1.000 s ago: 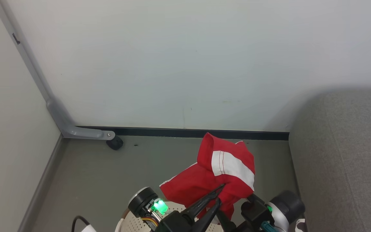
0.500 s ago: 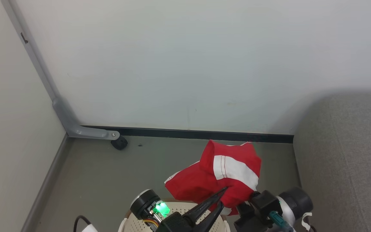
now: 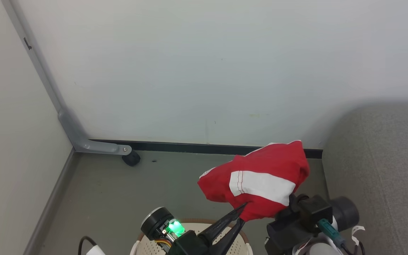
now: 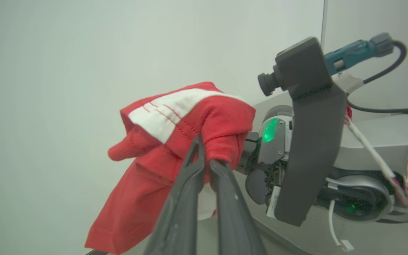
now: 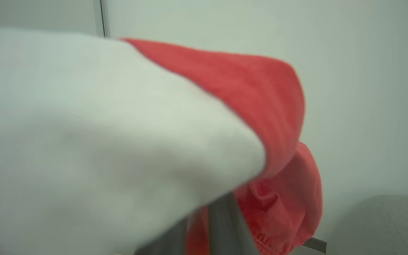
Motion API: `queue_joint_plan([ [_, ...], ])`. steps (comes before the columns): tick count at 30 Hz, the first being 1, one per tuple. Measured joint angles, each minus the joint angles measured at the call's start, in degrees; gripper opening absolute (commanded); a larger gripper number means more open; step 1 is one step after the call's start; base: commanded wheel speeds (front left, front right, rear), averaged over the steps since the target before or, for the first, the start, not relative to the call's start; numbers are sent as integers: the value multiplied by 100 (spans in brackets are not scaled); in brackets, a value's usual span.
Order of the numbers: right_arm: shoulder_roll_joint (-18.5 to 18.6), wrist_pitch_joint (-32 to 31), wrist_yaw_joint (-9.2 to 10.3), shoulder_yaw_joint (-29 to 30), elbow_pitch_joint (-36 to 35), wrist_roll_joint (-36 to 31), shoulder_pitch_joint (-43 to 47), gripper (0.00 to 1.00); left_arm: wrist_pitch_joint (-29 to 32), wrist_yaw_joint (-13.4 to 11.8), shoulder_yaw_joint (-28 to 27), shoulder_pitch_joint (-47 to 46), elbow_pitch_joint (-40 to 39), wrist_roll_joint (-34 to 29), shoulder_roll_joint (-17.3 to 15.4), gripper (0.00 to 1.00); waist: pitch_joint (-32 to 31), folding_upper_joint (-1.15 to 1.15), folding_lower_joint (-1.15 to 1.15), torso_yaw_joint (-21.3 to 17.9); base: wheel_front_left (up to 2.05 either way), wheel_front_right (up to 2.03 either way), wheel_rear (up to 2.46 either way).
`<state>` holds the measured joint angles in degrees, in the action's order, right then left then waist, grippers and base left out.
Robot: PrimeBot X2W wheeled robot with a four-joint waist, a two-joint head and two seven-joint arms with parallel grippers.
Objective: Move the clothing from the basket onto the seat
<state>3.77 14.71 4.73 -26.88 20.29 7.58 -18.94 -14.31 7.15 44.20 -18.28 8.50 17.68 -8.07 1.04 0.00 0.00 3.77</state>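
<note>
A red garment with a white panel, the clothing (image 3: 260, 180), hangs in the air above the floor between my two grippers. My left gripper (image 3: 243, 211) is shut, its tips pinching the garment's lower fold (image 4: 221, 138). The body of my right gripper (image 3: 308, 212) sits just right of the cloth, which drapes over its fingers and hides them. Two dark fingers show under blurred white and red fabric. The cream basket (image 3: 143, 246) with a brown rim lies at the bottom edge below the left gripper. The grey seat (image 3: 384, 170) rises at the right.
A pale wall with a dark skirting strip (image 3: 190, 146) closes off the back. A grey metal leg on a black caster (image 3: 131, 158) stands at the left corner. Grey floor (image 3: 119, 198) stretches between the leg and the seat.
My right gripper has gone from open to shut under the cloth and moved right. The garment has swung right and up toward the seat. The left gripper has stayed put.
</note>
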Motion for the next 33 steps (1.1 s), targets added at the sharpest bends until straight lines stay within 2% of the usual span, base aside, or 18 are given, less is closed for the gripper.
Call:
queue_joint_plan([
  [7, -8, 0, 60, 269, -475, 75, 89, 0, 0, -3, -143, 2, -1, 42, 63, 0, 34, 0, 0, -20, 0, 0, 0],
  [8, -8, 0, 80, 293, -537, 75, 94, 0, 0, -9, -181, 3, -1, 45, 83, 17, 40, 0, 0, -20, 0, 0, 0],
  [9, -9, 0, 81, 313, -595, 76, 94, 0, 0, -9, -218, 3, -1, 52, 96, 40, 46, 0, 0, -21, 0, 0, 0],
  [10, -9, 0, 80, 327, -648, 76, 96, 0, 0, -9, -250, 3, -1, 54, 99, 81, 52, 0, 0, -21, 0, 0, 0],
  [11, -9, 0, 80, 333, -689, 76, 99, 0, 0, -9, -270, 3, -1, 57, 98, 100, 59, 0, 0, -20, 0, 0, 0],
  [21, -10, 0, 81, 347, -1050, -32, 210, 0, 0, -15, -385, 3, 9, 59, 142, 100, 105, 0, 0, 5, 0, 0, 0],
  [33, 107, 1, 82, 712, -1355, -105, 215, 0, 0, -174, -765, 96, 229, 101, 140, 100, 128, 0, 0, 9, 0, 0, 0],
])
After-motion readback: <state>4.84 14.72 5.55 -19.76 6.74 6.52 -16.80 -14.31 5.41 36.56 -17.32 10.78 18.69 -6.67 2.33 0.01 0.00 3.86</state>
